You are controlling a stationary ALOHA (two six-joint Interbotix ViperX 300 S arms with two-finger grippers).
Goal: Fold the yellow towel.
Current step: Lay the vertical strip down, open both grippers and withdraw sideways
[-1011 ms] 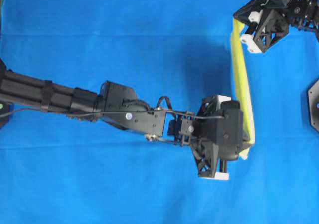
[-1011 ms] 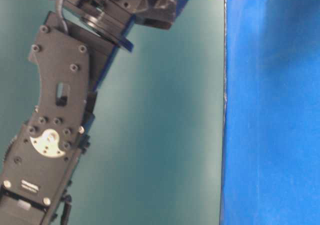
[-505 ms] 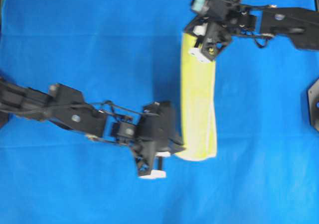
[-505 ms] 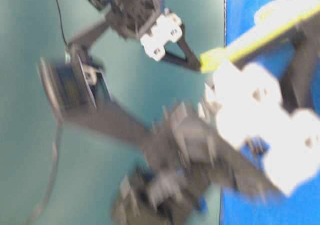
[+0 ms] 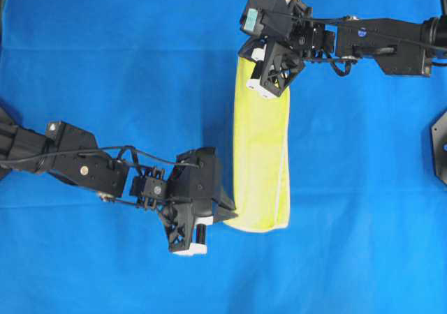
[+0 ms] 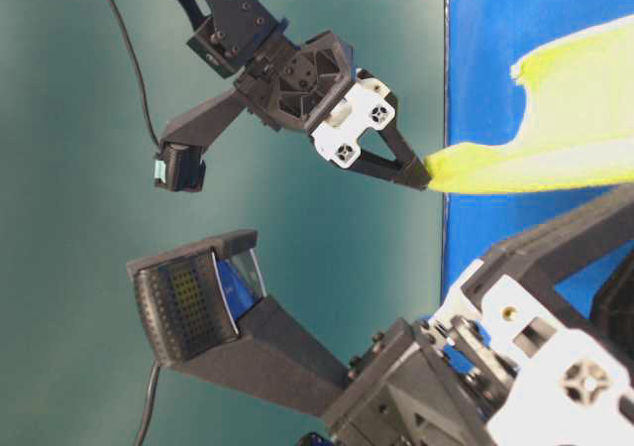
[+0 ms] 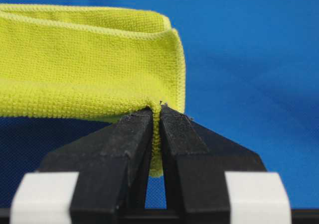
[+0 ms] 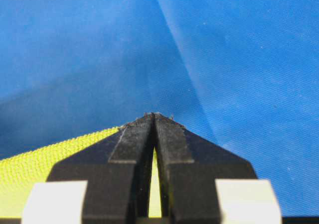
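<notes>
Both pincers pinch the yellow towel: left pincer lower centre, right pincer upper centre. Best keep it taut, lowering both ends evenly onto the bench.

Both end effectors shifted left across blue cloth; yellow towel carried along, now wider band

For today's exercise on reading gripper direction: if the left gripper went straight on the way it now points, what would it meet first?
The left gripper is already shut on the edge of the yellow towel, so the towel's folded layers lie directly ahead. Beyond them only the blue table cover shows; depth there is unclear.
</notes>
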